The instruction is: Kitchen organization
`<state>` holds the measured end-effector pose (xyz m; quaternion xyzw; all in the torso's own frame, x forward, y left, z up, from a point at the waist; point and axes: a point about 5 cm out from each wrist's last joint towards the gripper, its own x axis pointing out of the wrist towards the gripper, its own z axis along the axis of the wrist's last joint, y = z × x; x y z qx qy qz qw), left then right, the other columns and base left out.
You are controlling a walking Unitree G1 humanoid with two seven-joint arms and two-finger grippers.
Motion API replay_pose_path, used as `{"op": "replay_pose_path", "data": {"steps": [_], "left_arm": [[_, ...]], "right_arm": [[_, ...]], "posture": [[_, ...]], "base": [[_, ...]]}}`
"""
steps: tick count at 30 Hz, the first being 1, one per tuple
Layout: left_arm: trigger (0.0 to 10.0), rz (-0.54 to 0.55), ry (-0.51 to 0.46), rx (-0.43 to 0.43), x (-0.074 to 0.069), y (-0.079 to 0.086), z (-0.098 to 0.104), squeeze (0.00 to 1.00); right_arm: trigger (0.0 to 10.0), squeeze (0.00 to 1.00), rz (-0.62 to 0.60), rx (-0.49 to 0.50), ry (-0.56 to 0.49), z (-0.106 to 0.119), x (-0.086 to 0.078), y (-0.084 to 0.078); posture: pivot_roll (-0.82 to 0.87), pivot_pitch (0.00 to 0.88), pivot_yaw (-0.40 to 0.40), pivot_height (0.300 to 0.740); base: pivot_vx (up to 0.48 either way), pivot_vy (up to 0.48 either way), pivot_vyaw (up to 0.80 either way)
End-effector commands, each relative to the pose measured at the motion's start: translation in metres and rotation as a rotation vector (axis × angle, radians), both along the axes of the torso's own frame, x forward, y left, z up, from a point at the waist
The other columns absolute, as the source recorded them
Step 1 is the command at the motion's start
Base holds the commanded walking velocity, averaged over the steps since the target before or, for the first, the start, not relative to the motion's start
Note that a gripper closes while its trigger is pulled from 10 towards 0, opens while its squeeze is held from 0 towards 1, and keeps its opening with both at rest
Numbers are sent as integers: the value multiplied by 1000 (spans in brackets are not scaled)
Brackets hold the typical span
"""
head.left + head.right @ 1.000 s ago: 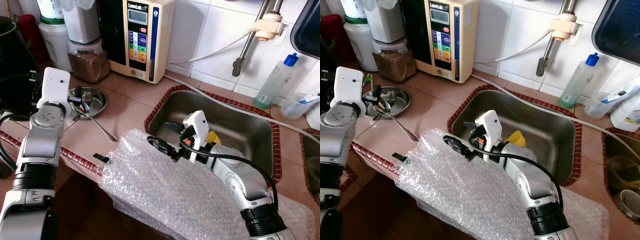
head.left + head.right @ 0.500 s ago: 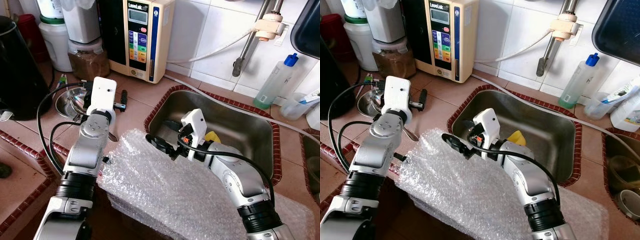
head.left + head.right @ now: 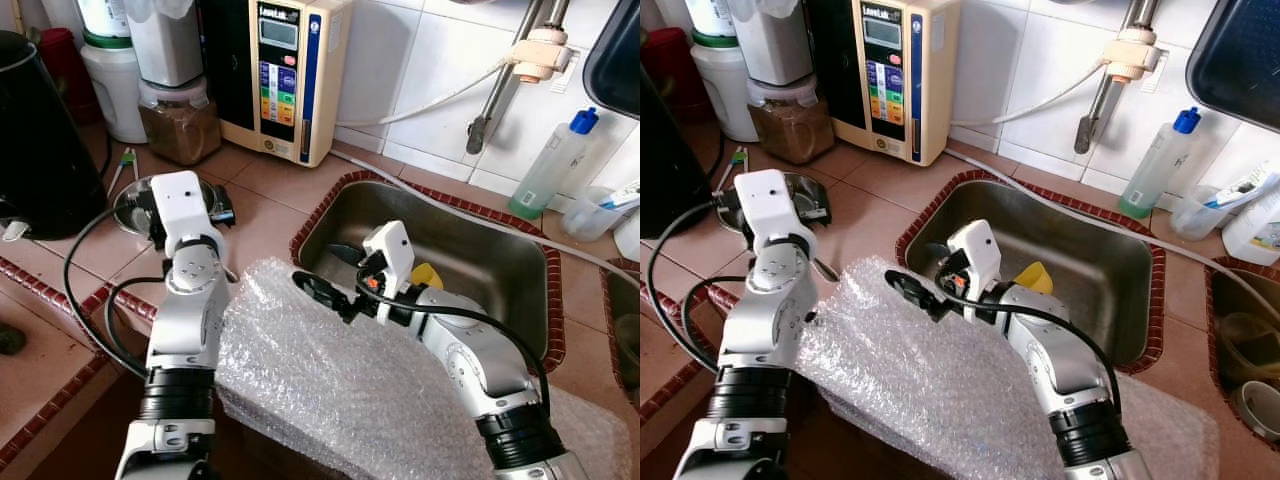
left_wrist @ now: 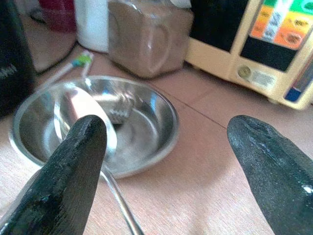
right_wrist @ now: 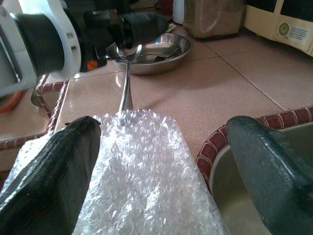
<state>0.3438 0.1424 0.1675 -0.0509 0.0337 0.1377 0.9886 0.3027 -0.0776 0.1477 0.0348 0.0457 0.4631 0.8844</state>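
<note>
Left gripper [image 4: 166, 156], fingers spread apart and holding nothing, hovering just short of the steel bowl [image 4: 146, 122], a spoon [image 4: 88, 127] leaning out of it toward the fingertips. Right gripper [image 5: 161, 156], fingers likewise apart and empty, hanging over the bubble wrap [image 5: 142, 171], beside the sink [image 3: 470, 250], spoon handle just ahead.

The left arm [image 3: 190, 300] covers part of the steel bowl [image 3: 128, 205] and most of the spoon [image 5: 126, 83] beside it; the spoon's handle end slips under the bubble wrap [image 3: 330, 380], which runs off the picture's lower edge
</note>
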Motion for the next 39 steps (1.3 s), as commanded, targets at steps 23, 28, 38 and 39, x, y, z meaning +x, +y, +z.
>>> {"op": "replay_pose_path", "data": {"steps": [23,28,38,39], "left_arm": [[10000,88,160,-117,-11,4,-31,0],[10000,105,186,-137,-6,12,-35,0],[5961,102,231,-167,18,23,-36,0],[5961,102,231,-167,18,23,-36,0]], "right_arm": [[10000,0,12,1,0,0,-3,0],[10000,0,19,0,3,0,-4,1],[10000,0,16,-10,5,-1,-7,-2],[10000,0,16,-10,5,-1,-7,-2]], "posture": [[-3,0,-70,740],[-10,0,-69,740],[-34,0,-53,740],[-34,0,-53,740]], "base": [[0,0,0],[0,0,0],[0,0,0],[0,0,0]]}}
